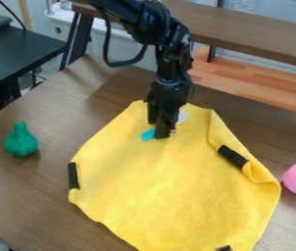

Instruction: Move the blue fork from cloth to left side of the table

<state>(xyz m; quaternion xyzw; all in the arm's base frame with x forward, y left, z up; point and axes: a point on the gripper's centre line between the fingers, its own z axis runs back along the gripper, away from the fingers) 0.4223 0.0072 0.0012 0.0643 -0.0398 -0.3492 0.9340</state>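
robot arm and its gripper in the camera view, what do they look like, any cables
The robot arm is black, built of chunky, rounded joint sections. A black cable bows out from it in a wide loop. The gripper is black too, with a narrow, angular shape.

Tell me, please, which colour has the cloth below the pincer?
The cloth is yellow; it shows best in the camera view.

A brown wood-grain table fills the foreground, with a soft sheen of light near its far corner. At upper left stands a black desk, a dark cable curving above it. Behind, a long brown wooden board runs above an orange-toned wooden surface, before a pale greyish wall.
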